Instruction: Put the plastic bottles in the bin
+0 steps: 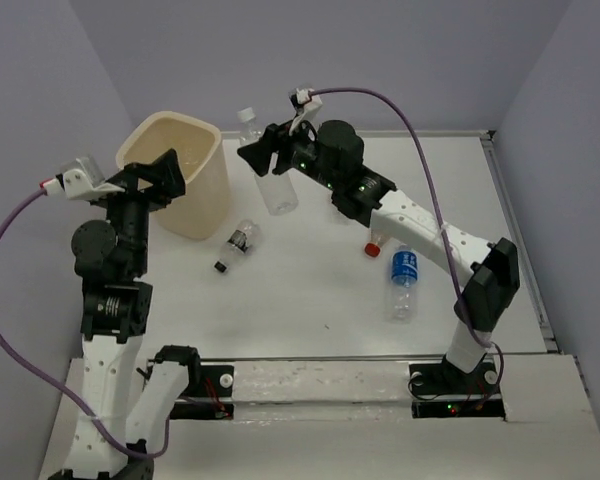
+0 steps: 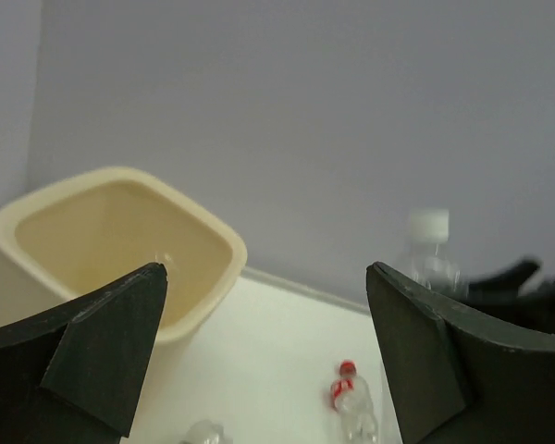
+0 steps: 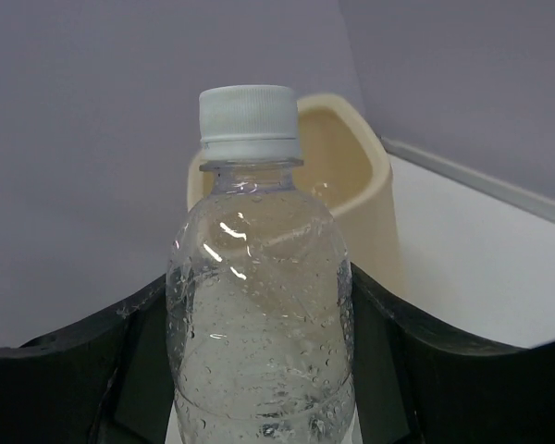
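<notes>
While the white-capped bottle [image 3: 259, 305] hangs clamped in the right gripper [image 1: 265, 158], just right of the bin [image 1: 145, 135], carrying is the step in hand; next, swing it over the rim and release. By the bin the left gripper [image 2: 264, 277] gapes empty; three more bottles [image 1: 235, 245] lie on the bench [image 1: 320, 300].

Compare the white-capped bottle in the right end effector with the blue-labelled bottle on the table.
The white-capped bottle is gripped by the right end effector; the blue-labelled bottle lies free on the table. The white-capped bottle shows no label; the blue-labelled bottle wears a blue band. Both are clear plastic and outside the bin.
</notes>
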Robot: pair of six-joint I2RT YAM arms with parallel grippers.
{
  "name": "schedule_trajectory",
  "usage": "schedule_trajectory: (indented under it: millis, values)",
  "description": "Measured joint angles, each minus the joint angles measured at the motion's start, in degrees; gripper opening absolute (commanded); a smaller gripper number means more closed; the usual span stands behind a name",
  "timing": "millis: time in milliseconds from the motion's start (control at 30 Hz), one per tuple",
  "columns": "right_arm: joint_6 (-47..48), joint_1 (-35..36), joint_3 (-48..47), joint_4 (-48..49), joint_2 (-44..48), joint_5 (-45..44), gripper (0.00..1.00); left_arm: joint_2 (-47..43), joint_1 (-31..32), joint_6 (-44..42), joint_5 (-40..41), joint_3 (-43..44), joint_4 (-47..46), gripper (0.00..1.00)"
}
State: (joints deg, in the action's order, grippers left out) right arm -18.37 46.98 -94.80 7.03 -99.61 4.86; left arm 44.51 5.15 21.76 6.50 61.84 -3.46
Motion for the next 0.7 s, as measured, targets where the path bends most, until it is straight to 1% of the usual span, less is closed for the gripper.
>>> schedule_trajectory:
  millis: [67, 133, 167, 267, 400, 467, 500, 600, 700]
  values:
    - [-0.26, 0.00, -6.58, 0.76, -3.23, 0.66, 0.20, -6.91, 0.00, 1.09, -1.57, -5.62, 2.21, 0.99]
    - [-0.74, 0.00, -13.86, 1.75, -7.34, 1.31, 0.20, -13.14, 0.00, 2.16, -2.82, -11.82, 6.75, 0.99]
    - [-0.90, 0.00, -19.23, 2.58, -10.51, 1.60, 0.20, -14.64, 0.00, 2.64, -3.41, -13.68, 8.17, 0.99]
    - [-2.19, 0.00, -33.27, 4.96, -19.74, 1.64, 0.20, -19.41, 0.00, 5.07, -6.58, -21.94, 16.39, 0.99]
    - [-6.32, 0.02, -47.06, 11.93, -32.00, 1.42, 0.20, -20.61, 0.52, 7.67, -10.86, -26.32, 23.47, 0.99]
    - [-7.63, 0.28, -52.94, 15.47, -38.36, 0.46, 0.20, -20.11, 1.31, 8.96, -12.57, -26.58, 24.74, 0.99]
    - [-7.98, 0.50, -55.21, 17.92, -41.18, -0.39, 0.18, -19.80, 2.01, 9.70, -13.57, -26.58, 24.74, 0.99]
    - [-8.61, 1.68, -58.03, 24.15, -48.41, -5.29, 0.17, -19.02, 3.69, 12.37, -16.81, -27.34, 23.69, 0.99]
    - [-11.26, 2.84, -60.11, 29.81, -52.59, -12.04, 0.15, -18.40, 4.61, 15.04, -20.15, -30.58, 21.51, 0.99]
